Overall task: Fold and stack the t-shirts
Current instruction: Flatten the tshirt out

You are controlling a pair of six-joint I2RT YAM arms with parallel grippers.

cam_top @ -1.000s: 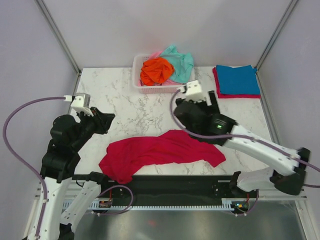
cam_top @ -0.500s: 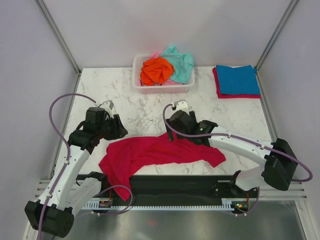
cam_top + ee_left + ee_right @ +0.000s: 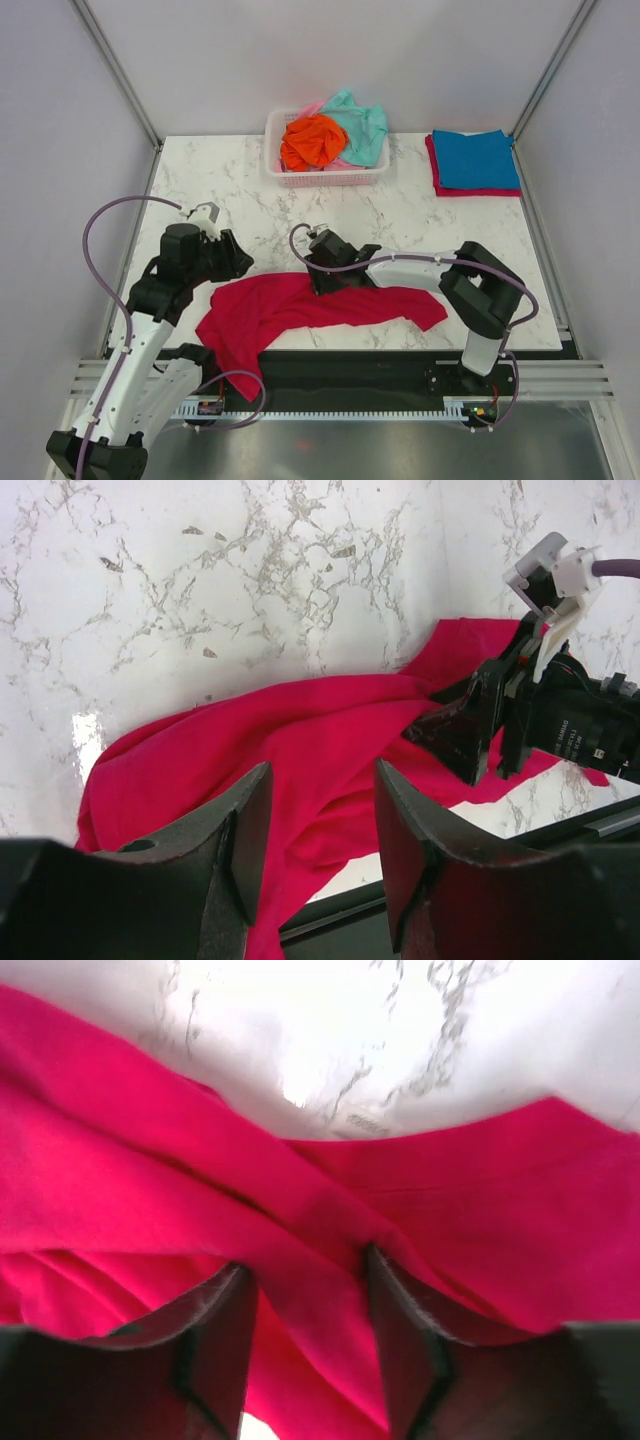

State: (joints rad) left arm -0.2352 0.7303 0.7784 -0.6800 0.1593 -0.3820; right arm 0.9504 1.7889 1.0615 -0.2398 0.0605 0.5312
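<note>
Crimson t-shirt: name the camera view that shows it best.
Top external: almost the whole crimson t-shirt shows, crumpled, with its outline clear. Left wrist sees a large part of it beyond the left claw. Right wrist sees only close-up folds between the fingers of the right claw.

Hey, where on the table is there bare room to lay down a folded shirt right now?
The far-left corner, left of the basket, is bare. So is the strip between the basket and the folded stack, and the patch just in front of that stack. The near edge is crowded by the sprawled red shirt.
</note>
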